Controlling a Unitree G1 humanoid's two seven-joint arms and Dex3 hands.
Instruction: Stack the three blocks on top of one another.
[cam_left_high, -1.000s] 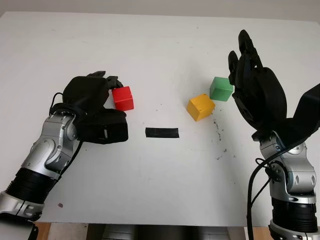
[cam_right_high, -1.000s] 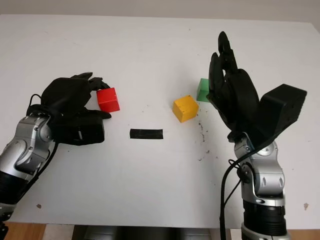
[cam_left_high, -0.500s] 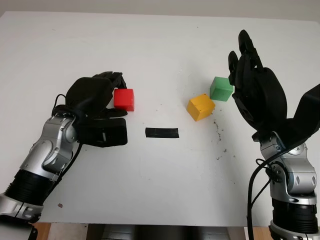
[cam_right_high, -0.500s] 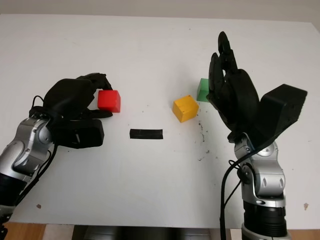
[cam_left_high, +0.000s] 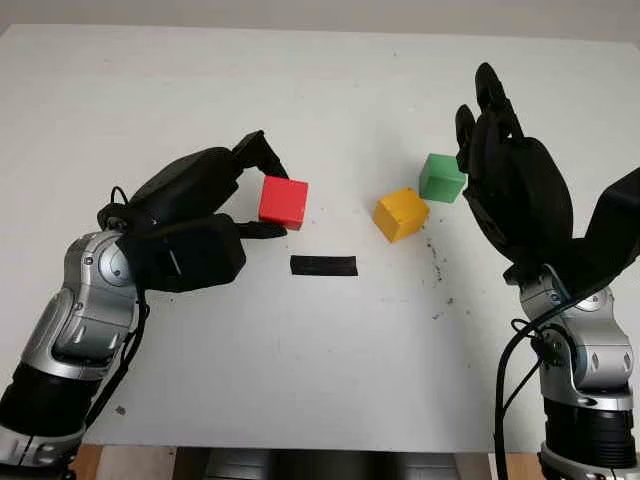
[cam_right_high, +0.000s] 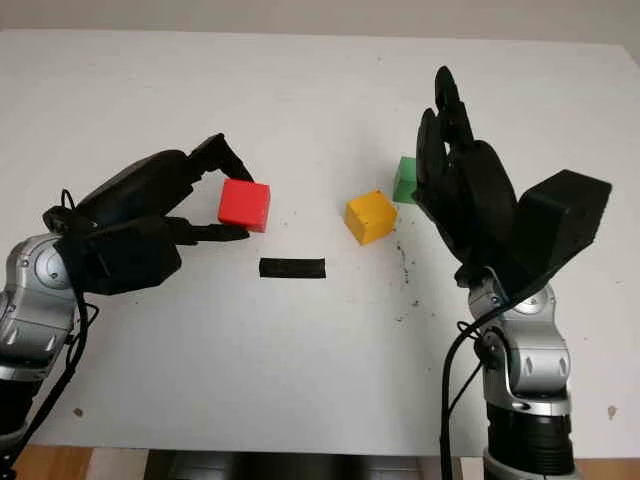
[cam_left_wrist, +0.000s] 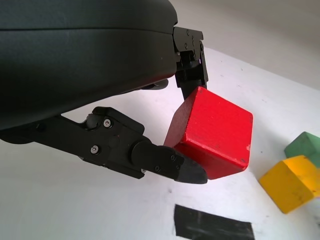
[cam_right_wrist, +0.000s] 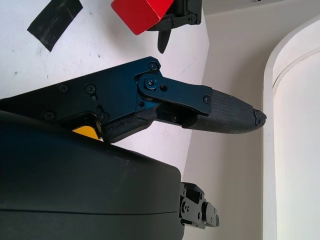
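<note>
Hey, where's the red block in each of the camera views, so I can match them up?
Left eye view: red block left of centre, pinched by the left hand.
Right eye view: left of centre, up and left of the black tape strip.
Left wrist view: centre right, between the black fingertips.
Right wrist view: at the top edge, near the tape.
Shared landmark: the tape strip on the table, close to the block in all four.

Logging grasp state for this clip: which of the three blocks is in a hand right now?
The red block, pinched by the left hand. The yellow block and green block sit on the table, ungrasped, by the open right hand.
</note>
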